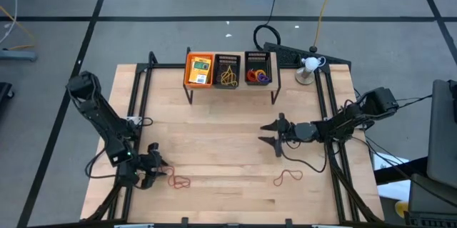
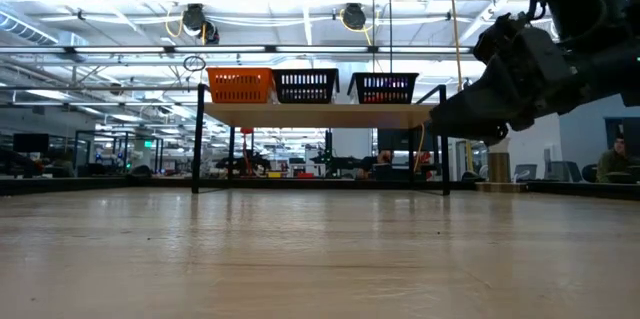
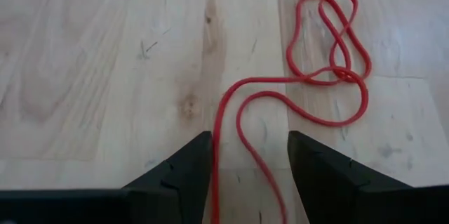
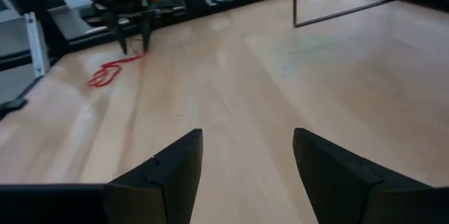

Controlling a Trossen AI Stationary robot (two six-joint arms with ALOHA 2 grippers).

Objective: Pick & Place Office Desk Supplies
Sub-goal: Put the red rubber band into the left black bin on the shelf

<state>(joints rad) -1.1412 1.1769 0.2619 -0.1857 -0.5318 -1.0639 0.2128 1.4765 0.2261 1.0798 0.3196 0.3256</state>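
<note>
A red rubber-band loop [image 3: 330, 55] lies twisted on the wooden table near its front left corner [image 1: 180, 182]. My left gripper [image 3: 249, 140] stands open over the loop's near end, pointing steeply down. Two strands of the loop [image 3: 231, 119] run between its fingers, which stand on either side without touching them. A second red loop [image 1: 287, 178] lies flat at the near right. My right gripper [image 1: 271, 134] hovers open and nearly level over the table's middle right, with nothing between its fingers [image 4: 247, 136].
A raised shelf [image 1: 228, 88] at the far edge carries an orange tray with a yellow packet [image 1: 200, 69], a black tray with band loops [image 1: 228, 76] and a black tray with coloured rings [image 1: 258, 76]. A white stand [image 1: 308, 67] sits at the far right.
</note>
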